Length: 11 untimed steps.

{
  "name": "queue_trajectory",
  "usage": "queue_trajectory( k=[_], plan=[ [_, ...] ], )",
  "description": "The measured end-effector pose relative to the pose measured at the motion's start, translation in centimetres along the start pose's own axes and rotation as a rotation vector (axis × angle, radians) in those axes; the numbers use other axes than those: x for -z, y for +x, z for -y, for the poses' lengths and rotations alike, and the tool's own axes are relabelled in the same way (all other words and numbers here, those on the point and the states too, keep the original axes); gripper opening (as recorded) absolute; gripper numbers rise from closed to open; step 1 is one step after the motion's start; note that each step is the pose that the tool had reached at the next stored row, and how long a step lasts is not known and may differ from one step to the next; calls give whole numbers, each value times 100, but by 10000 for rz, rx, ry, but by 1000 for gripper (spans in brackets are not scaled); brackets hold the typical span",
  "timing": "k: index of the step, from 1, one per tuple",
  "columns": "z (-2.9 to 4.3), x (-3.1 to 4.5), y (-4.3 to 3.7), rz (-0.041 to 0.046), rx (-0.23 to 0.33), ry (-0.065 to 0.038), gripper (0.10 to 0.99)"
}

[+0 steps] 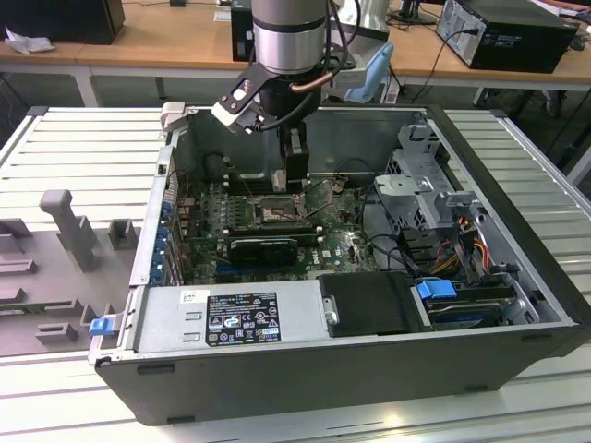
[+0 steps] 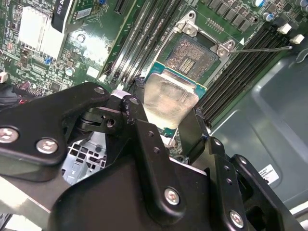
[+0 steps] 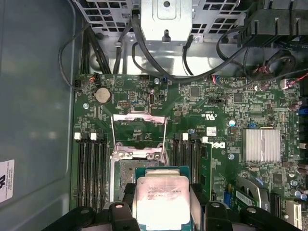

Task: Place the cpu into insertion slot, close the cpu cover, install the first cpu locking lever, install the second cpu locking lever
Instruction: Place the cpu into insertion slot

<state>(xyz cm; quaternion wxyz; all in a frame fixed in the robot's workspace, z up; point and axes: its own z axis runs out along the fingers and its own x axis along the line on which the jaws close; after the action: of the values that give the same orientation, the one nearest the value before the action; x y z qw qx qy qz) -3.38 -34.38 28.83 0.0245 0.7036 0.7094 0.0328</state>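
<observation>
Squarely pinching the cpu [image 3: 161, 204] in the tool [image 3: 162, 211]: one black finger [image 3: 126, 204] pressed to each of two opposite edges, silver-grey lid turned toward the first wrist view. Grips the same cpu [image 2: 171, 94] in the second wrist view, tool [image 2: 167, 113] clamped on either side of it. Holds it over the near edge of the insertion slot [image 3: 124, 174], leaving most of the greyish pin field bare in both wrist views; cannot tell about contact with the socket frame. Just beyond, shows the cpu cover [image 3: 138, 117] swung open, with green board visible through its window. Shows too a thin wire lever [image 2: 262, 49] reaching out from a corner of the insertion slot [image 2: 195, 55] across the long black memory slots [image 2: 240, 67] that flank the socket. Further out, a finned silver heatsink [image 3: 262, 144]. In the exterior view, hangs from the arm [image 1: 288, 37] at twelve o'clock of the insertion slot [image 1: 277, 210], tool [image 1: 294, 166] reaching down into the open computer case [image 1: 517, 198]. At six o'clock of the slot, a black expansion card [image 1: 263, 247], then the power supply [image 1: 231, 318]; at three o'clock, a metal drive cage [image 1: 420, 198]. Under the case, a slatted metal surface [image 1: 65, 138], with a grey moulded fixture [image 1: 69, 226] at nine o'clock.
</observation>
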Motion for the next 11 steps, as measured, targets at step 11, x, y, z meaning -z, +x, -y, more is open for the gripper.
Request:
queue_trajectory(
  k=[11],
  plan=[
    [6, -77, -1, 0, 0, 0, 529]
  ],
)
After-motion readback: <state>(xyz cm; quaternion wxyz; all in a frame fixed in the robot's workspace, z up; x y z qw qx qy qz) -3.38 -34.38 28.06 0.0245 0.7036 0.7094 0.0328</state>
